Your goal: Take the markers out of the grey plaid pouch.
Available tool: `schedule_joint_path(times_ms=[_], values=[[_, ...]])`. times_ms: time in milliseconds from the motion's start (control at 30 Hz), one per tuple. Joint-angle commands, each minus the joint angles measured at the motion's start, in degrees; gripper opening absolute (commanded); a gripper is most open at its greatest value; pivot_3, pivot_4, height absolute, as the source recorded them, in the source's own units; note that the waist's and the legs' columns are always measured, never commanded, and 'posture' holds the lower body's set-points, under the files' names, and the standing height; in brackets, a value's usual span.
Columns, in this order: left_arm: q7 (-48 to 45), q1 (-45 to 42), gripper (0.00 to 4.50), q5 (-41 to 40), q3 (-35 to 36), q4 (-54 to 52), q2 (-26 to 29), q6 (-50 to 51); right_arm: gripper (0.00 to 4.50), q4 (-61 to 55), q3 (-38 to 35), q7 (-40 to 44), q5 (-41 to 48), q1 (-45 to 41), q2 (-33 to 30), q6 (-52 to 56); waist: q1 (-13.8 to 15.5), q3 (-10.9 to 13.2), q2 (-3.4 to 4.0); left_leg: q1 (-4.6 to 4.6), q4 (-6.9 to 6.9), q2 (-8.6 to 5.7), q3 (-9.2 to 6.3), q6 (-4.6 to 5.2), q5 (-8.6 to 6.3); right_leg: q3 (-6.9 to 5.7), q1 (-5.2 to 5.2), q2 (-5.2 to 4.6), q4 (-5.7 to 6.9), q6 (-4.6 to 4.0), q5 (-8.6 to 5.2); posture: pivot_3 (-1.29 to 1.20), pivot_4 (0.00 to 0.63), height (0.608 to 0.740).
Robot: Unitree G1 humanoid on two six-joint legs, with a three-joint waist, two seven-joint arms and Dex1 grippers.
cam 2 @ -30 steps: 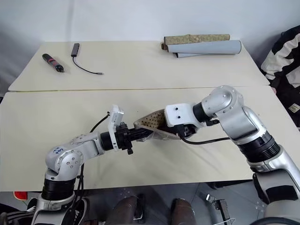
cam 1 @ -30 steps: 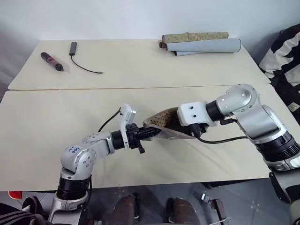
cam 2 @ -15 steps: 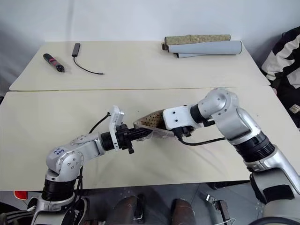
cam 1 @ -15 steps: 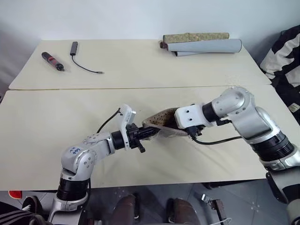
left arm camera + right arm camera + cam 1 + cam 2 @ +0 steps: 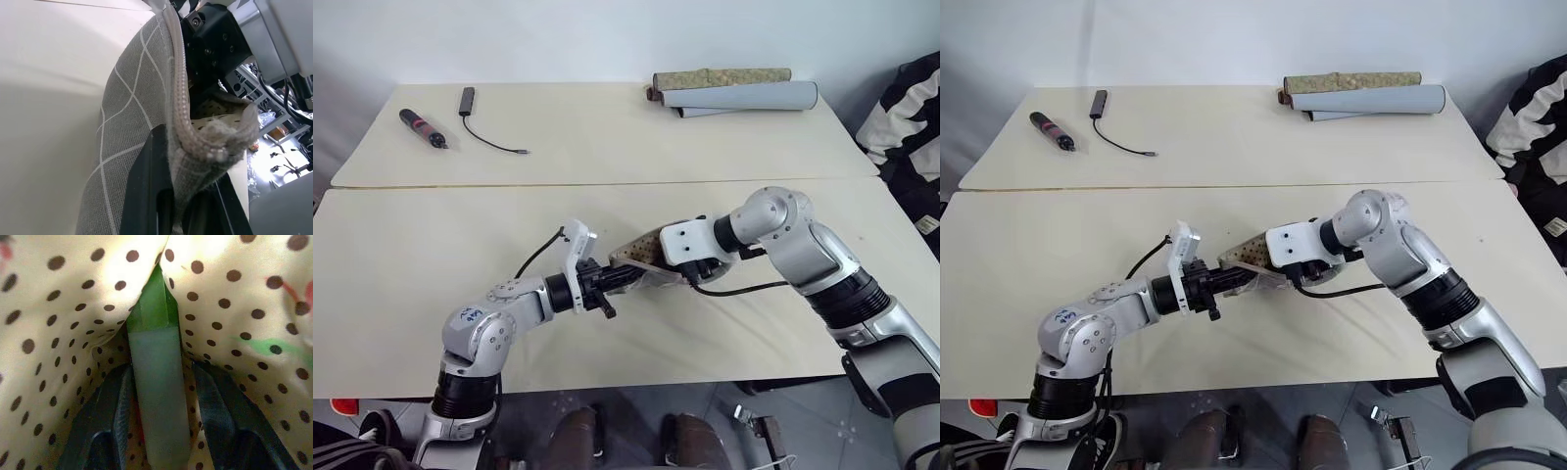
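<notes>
1. Left gripper [image 5: 619, 278] is clenched on the rim of the grey plaid pouch [image 5: 132, 132], holding it lifted and open at frame centre over the front table [image 5: 411, 294].
2. Right gripper [image 5: 159, 431] is inside the pouch; its fingers [image 5: 105, 426] straddle the light green marker [image 5: 157, 396]. Gaps show on both sides, so it looks not yet clamped, though I can't be sure.
3. Pouch contents: green marker along the dotted lining [image 5: 63, 323], plus a red sliver beside it, maybe the second marker, too hidden to confirm.
4. Risk: closing could pinch lining along with the marker, so the pull drags the fabric.
5. Risk: a hard tug could strip the rim from the left grip, dropping the pouch.
6. Risk: an off-centre squeeze could make the marker slide deeper.
</notes>
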Motion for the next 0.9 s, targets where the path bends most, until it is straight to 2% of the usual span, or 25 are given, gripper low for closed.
schedule_joint_path(times_ms=[33, 267, 400, 433, 633, 900], values=[[-0.54, -0.46, 0.0, -0.77, 0.34, -1.77, -0.25, -2.0, 2.02, -0.3, 0.86, 0.39, -1.34, 0.98, -0.11, 1.19, -0.02, 0.0, 0.0, 0.0, 0.0, 0.0, 0.0, 0.0, 0.0, 0.0, 0.0, 0.0, 0.0, 0.0, 0.0, 0.0, 0.15, 0.74], [-0.29, -0.55, 0.0, -0.63, 0.46, -1.8, -0.33, -2.33, 2.02, 2.48, 1.46, -0.45, -2.86, 0.9, 1.82, 0.35, -0.08, 0.0, 0.0, 0.01, 0.0, 0.0, 0.0, -0.01, 0.0, 0.0, 0.0, 0.0, 0.01, 0.0, 0.0, 0.0, 0.15, 0.74], [-0.08, -0.59, 0.0, -0.71, 0.78, -1.98, -0.24, -2.48, 1.16, 0.44, -0.9, -1.09, -0.94, 0.86, 2.35, 1.43, -0.08, 0.0, 0.0, 0.01, 0.0, 0.0, 0.0, -0.01, 0.0, 0.0, 0.0, 0.01, 0.01, 0.0, 0.0, 0.0, 0.15, 0.74], [0.02, -0.54, 0.0, -0.76, 0.96, -2.0, -0.2, -2.54, 1.1, -0.88, -1.56, -0.56, -0.22, 0.69, 1.96, 2.17, -0.07, 0.0, 0.0, 0.01, 0.0, 0.0, 0.0, -0.01, 0.0, 0.0, 0.0, 0.01, 0.01, 0.0, 0.0, 0.0, 0.15, 0.74], [0.19, -0.14, 0.0, 0.2, 1.09, -1.3, 0.72, -3.72, 1.1, -9.22, -7.35, 2.59, 5.97, -0.91, -0.28, 8.7, 0.04, 0.0, 0.0, -0.01, -0.01, 0.0, -0.02, -0.01, -0.01, 0.0, -0.02, 0.0, -0.01, 0.0, 0.0, 0.0, 0.15, 0.74], [-0.49, -0.46, 0.0, 3.06, -0.83, 0.08, 2.48, -7.0, 1.1, -8.4, -11.83, 0.36, 10.43, -0.32, -0.74, 11.18, 0.04, 0.0, 0.0, -0.01, -0.01, 0.0, -0.01, -0.03, -0.03, -0.01, -0.01, 0.0, -0.02, 0.0, 0.0, 0.0, 0.15, 0.74]])
